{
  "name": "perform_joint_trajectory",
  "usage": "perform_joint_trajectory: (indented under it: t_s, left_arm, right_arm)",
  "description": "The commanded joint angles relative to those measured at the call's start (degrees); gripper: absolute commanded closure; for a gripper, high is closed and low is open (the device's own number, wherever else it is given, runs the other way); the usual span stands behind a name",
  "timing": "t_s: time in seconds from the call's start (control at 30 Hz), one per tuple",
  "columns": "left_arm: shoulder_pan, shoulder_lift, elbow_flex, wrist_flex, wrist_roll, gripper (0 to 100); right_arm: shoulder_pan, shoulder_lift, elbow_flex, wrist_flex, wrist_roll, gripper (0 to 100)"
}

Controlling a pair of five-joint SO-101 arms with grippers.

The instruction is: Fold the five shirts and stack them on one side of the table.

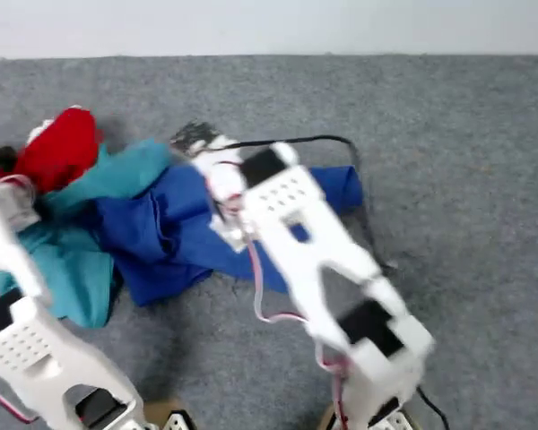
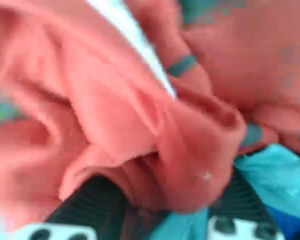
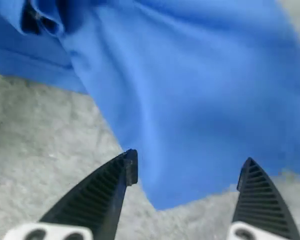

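Work surface and backdrop.
A grey felt-like table covering [image 1: 466, 134] meets a plain off-white wall [image 1: 269, 25] along its far edge.

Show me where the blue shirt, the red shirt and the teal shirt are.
blue shirt [image 1: 157, 237], high view, on its crumpled middle.
red shirt [image 1: 61, 150], high view, on its bunched middle.
teal shirt [image 1: 76, 273], high view, on its lower fold.

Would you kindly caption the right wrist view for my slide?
Open right claw above blue shirt on grey table.

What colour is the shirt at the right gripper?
The shirt is plain blue; the right wrist view shows it best.
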Motion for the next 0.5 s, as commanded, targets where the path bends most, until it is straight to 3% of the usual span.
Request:
perform_joint_trajectory:
  t_s: [0.0,0.23,0.47]
  left_arm:
    - [-4.66,-2.37,-7.43,11.08,3.16,80]
    - [-3.08,-2.81,-10.15,21.89,3.43,80]
    - [0.00,-2.99,-12.62,25.93,3.52,80]
  right_arm:
    - [-5.41,12.53,-22.42,7.87,-0.88,67.0]
    - [-12.00,36.00,-55.56,13.23,-0.88,67.0]
    - [-14.99,42.68,-67.34,13.23,-0.88,67.0]
